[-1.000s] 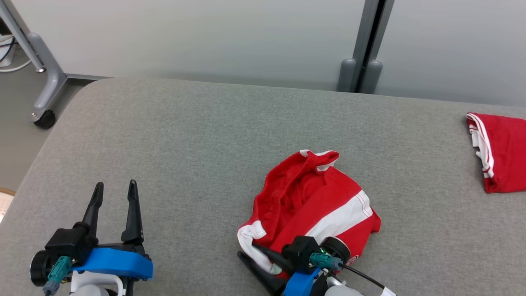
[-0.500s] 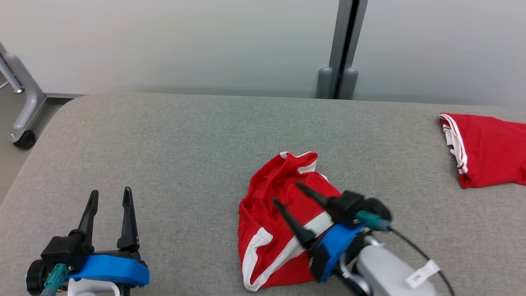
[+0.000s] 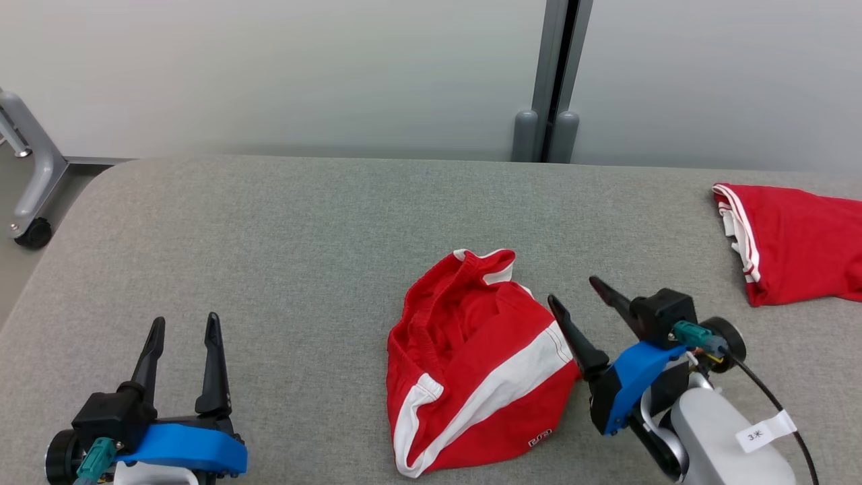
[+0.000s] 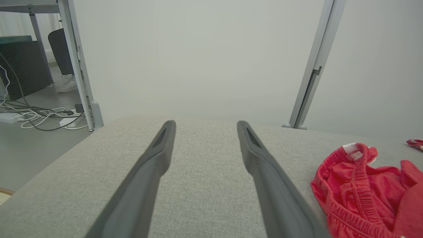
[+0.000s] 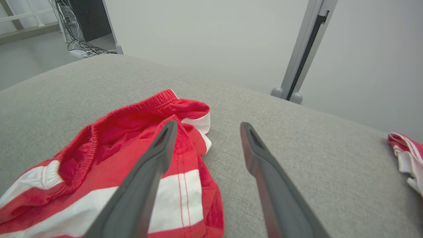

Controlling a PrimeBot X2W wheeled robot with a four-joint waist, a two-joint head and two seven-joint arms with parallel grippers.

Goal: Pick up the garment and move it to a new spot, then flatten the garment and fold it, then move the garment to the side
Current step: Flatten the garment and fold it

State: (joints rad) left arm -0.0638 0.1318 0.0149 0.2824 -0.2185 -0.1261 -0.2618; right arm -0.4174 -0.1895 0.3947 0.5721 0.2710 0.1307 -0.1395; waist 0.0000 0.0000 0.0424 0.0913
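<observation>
Head view is showing the garment (image 3: pixel 471 367) lying crumpled in the lower middle of the frame on the grey table (image 3: pixel 269 229). Its elastic waistband is bunching toward the top and a white stripe is crossing its lower half, so the flattening and folding are, by my reading, not yet done. The right gripper (image 3: pixel 573 289) is hovering just beside the garment's right edge, in the lower right of the frame, with its fingers spread wide and gripping nothing. In the right wrist view one finger is lining up over the red cloth and the other over bare table, though I cannot tell whether either is touching. That straddling stance is probably setting up a pinch on the near edge for pulling the cloth flat. The left gripper (image 3: pixel 186 319) is resting at the lower left, well apart from the garment, its fingers likewise apart and empty, likely waiting for a two-handed spread. A second garment (image 3: pixel 794 246) is lying folded at the right edge of the frame, well apart, perhaps marking the side where finished pieces are going.
</observation>
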